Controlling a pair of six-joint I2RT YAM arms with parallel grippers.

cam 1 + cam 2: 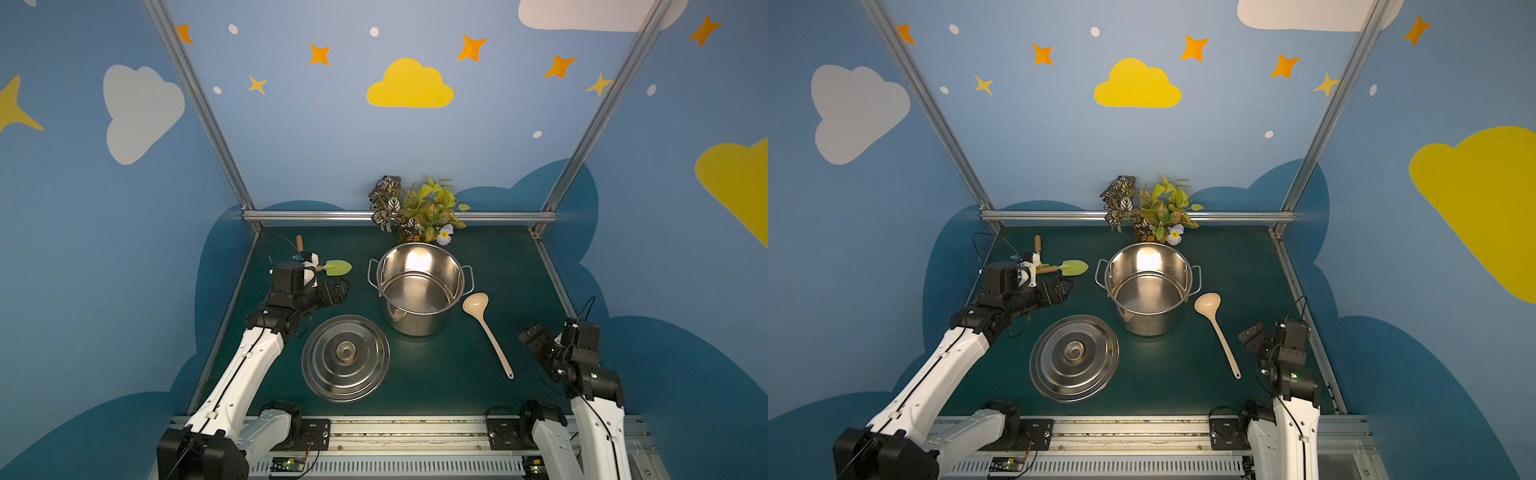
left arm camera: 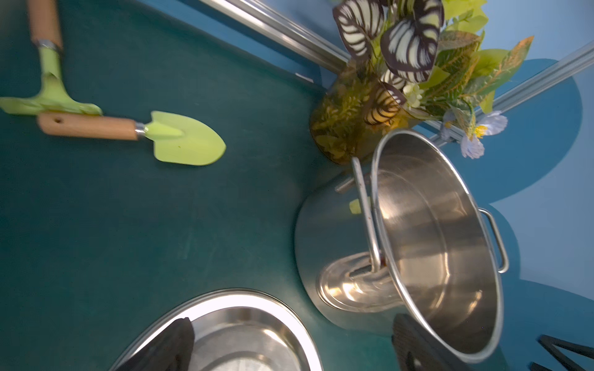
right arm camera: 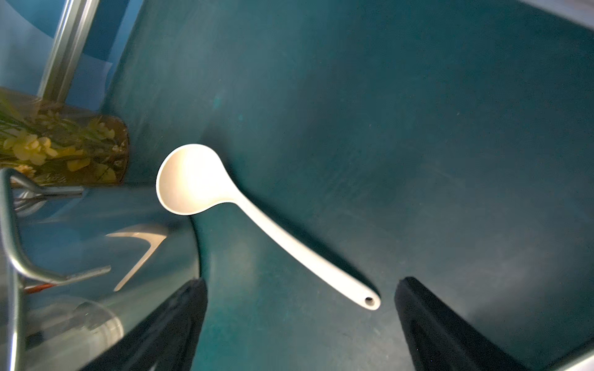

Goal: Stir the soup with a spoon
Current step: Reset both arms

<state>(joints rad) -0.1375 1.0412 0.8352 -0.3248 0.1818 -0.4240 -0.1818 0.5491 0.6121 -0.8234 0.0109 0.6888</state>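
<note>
Glossy steel pot [image 1: 419,291] and lid [image 1: 345,358] — smooth matt plastic spoon [image 1: 487,330], wooden-handled trowel [image 2: 135,133].

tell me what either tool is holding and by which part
Nothing is held. The ladle lies free on the table, apart from the open right tool; the open left tool is empty too.

We've got the pot [image 1: 415,324] mid-table [image 1: 457,386], the plant [image 1: 419,212] just behind it, and the spoon [image 1: 491,338] lying just right of it. The lid [image 1: 345,358] lies front-left and the trowel [image 1: 338,268] sits left of the pot.
</note>
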